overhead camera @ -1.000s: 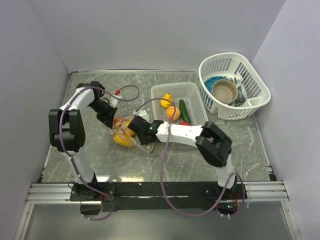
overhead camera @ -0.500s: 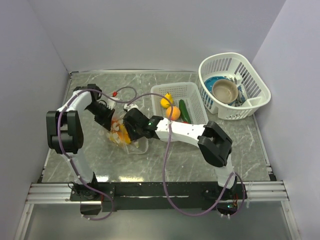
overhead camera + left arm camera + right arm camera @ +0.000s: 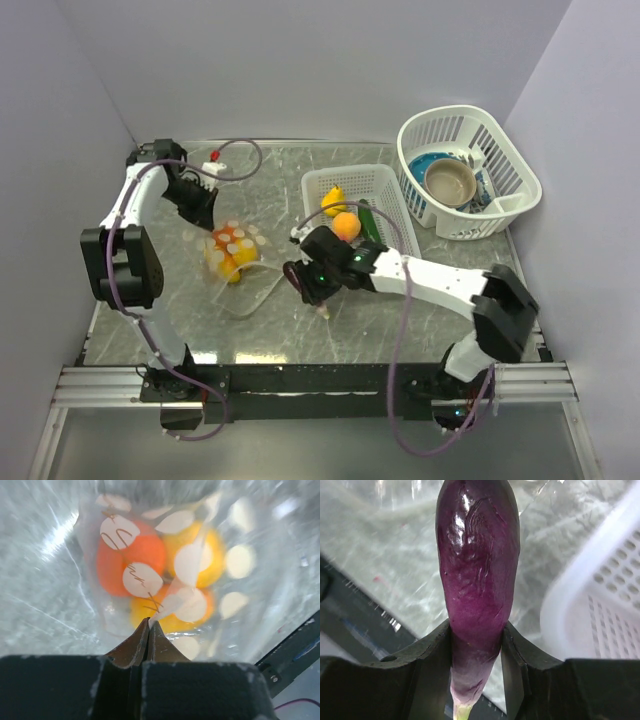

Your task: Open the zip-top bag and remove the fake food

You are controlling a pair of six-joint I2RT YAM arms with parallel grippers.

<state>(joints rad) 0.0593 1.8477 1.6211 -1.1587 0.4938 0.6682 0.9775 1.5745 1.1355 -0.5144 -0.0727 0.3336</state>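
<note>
Pinching the zip-top bag [image 3: 255,288] at left centre of the top view, the left gripper [image 3: 149,622] is closed on its plastic. Orange and yellow fake food [image 3: 150,565] lies inside; dark scrawl on the white dots is unreadable. The right gripper [image 3: 476,640] clamps a purple eggplant [image 3: 477,565].

From the table [image 3: 300,340] centre, the zip-top bag [image 3: 250,285] lies at nine o'clock, fake food [image 3: 228,252] in it. The low basket [image 3: 312,185] — more pieces [image 3: 346,224] inside — sits at twelve, the round basket [image 3: 520,172] with a bowl [image 3: 450,181] at two. At the bag's three, the right gripper [image 3: 318,292] holds one piece [image 3: 477,580].
</note>
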